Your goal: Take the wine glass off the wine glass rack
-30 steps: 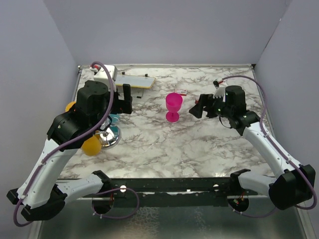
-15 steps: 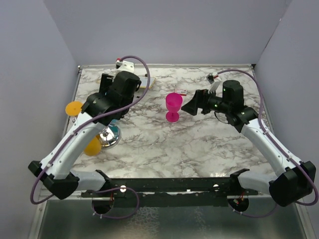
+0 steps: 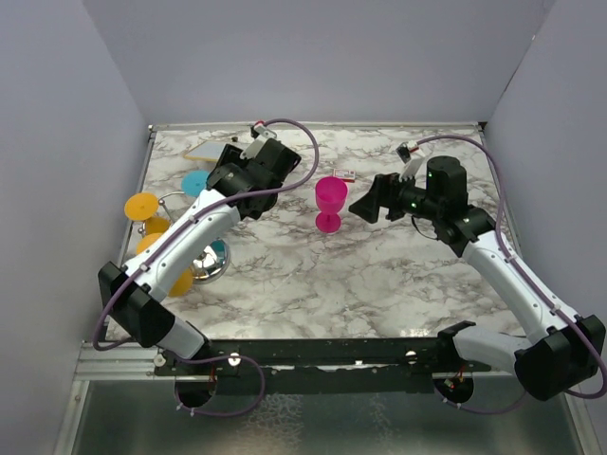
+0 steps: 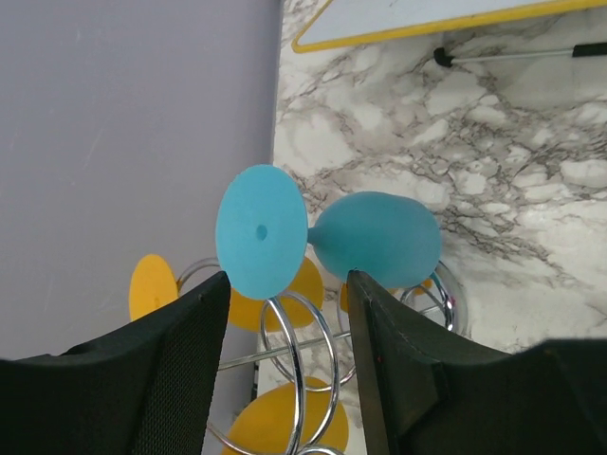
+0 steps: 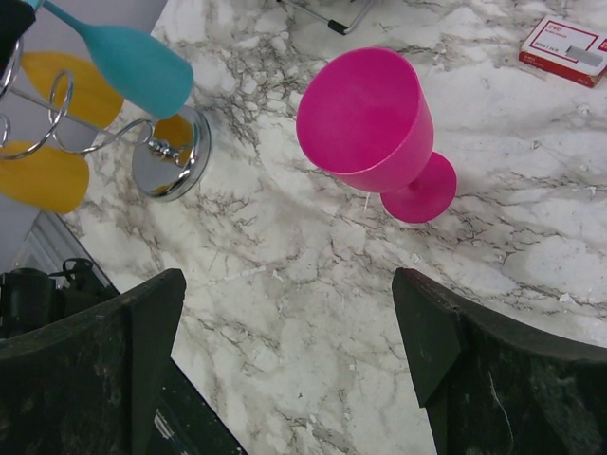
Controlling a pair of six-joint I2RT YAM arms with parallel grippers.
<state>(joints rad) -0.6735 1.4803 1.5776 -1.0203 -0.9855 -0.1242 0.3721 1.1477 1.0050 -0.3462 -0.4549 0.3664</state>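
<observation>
The wine glass rack is a chrome stand of wire loops on a round mirror base, at the table's left. A teal wine glass hangs on it by its stem, foot disc to the left; it also shows in the top view. Yellow glasses hang on other arms. My left gripper is open, its fingertips just short of the teal stem, one on either side. My right gripper is open and empty, beside an upright pink glass.
A yellow-edged flat board lies at the back left by the wall. A small red box lies behind the pink glass. The left wall stands close behind the rack. The left arm stretches across the left half of the table.
My left arm has come down and turned, uncovering the rack; its gripper now faces the teal glass. My right gripper has shifted slightly towards the pink glass.
</observation>
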